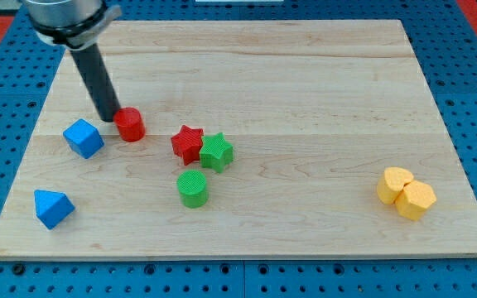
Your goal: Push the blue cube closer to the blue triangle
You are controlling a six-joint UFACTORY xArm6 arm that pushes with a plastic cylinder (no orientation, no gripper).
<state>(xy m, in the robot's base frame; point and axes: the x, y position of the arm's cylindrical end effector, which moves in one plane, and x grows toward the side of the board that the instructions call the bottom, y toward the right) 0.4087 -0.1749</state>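
In the camera view, my tip (108,118) is resting just beside the red cylinder (129,124), on its left, and a little above and to the right of the blue cube (83,137); this end effector is a bare rod, so it is neither opening nor closing on anything. The blue cube is sitting near the tabletop's (305,74) left edge with the blue triangle (53,207) lying below it toward the bottom left, so the approach seems to be under way and no push is being made yet. Next, the tip is probably needing to get to the cube's upper side and drive it downward, slightly leftward.

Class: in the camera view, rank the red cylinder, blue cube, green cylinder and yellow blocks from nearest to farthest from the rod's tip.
From my tip:
1. Red cylinder, touching, view's right.
2. Blue cube, lower left.
3. Green cylinder, lower right.
4. Yellow blocks, far right.
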